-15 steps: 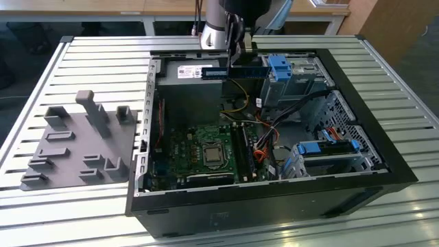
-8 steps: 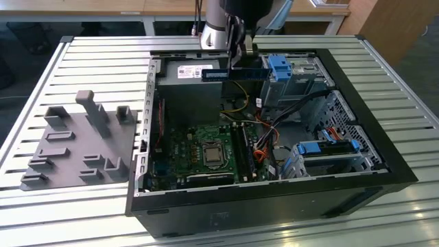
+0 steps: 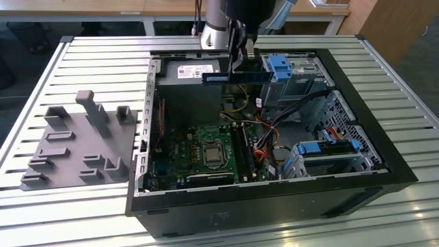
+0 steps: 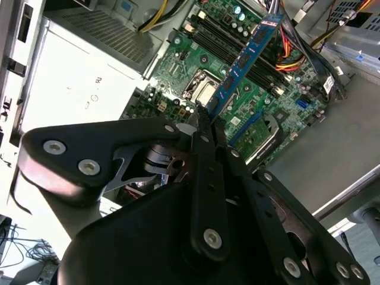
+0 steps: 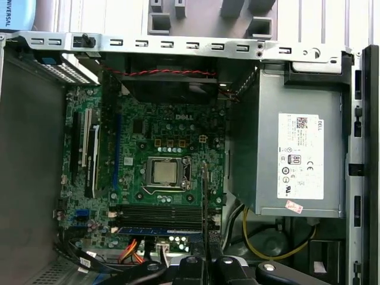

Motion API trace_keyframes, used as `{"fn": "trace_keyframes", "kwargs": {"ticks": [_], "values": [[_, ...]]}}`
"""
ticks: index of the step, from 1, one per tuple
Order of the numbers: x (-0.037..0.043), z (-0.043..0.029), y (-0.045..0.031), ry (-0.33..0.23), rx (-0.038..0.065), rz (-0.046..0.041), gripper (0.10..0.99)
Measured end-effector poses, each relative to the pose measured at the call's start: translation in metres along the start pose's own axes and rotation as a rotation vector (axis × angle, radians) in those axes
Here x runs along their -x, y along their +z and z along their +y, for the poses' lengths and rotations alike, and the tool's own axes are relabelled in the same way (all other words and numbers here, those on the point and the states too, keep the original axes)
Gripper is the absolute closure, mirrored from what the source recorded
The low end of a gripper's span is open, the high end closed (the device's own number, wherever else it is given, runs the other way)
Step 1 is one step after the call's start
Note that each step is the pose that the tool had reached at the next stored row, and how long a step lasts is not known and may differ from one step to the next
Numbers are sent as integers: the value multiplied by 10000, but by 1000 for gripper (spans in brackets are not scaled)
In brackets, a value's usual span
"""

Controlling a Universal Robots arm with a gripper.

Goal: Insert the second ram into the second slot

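**Pincer:** The pincer [image 3: 237,73] is clenched on the second ram [image 3: 255,77], gripping the dark-blue stick partway along its length. In the exterior view the stick lies level and projects to both sides of the pincer, with a white label towards one end. In the second wrist view the second ram [image 4: 246,56] runs straight out from between the dark fingers [image 4: 202,154].

**Position of the task item:** The stick hangs over the open computer case [image 3: 373,128], well apart from the motherboard [image 3: 205,149] below the pincer, and is not yet seated in any slot. In the first wrist view it shows edge-on as a thin line. This line reaches from the pincer across the memory slots [image 5: 160,215] towards the processor socket [image 5: 165,172]. A blue strip [image 5: 160,230] lies along the slot farthest from the socket, and the slots nearer the socket look dark.

**Surroundings:** A grey power supply [image 5: 285,148] sits inside the case, beside the pincer. The case stands on a slatted metal counter [image 3: 89,56]. A grey pegged fixture [image 3: 75,149] lies on the counter outside the case, well apart from the pincer.
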State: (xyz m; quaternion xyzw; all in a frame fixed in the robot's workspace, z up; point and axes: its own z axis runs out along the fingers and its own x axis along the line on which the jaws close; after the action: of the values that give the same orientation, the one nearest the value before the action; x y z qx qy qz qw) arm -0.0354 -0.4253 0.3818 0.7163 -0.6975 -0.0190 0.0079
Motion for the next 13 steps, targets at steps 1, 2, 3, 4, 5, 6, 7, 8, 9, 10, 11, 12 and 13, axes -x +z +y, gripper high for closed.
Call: {"fn": "trace_keyframes", "kwargs": {"ticks": [1,2,3,4,5,6,7,8,9,10,11,12,13], "values": [[-6,0,0,40,-1,4,949],[-7,1,1,134,-2,4,949],[-7,0,1,295,-4,3,949],[-7,0,2,470,-6,2,949],[-7,0,4,650,-10,0,949],[-7,0,5,837,-12,-2,949],[-7,-1,7,1012,-15,-3,949],[-7,-1,8,1189,-18,-3,949],[-7,-1,10,1379,-21,-4,949],[-7,0,11,1552,-23,-4,949],[-7,0,12,1724,-26,-4,949],[-7,-1,13,1895,-29,-5,949],[-7,-1,15,2068,-31,-5,949]]}}
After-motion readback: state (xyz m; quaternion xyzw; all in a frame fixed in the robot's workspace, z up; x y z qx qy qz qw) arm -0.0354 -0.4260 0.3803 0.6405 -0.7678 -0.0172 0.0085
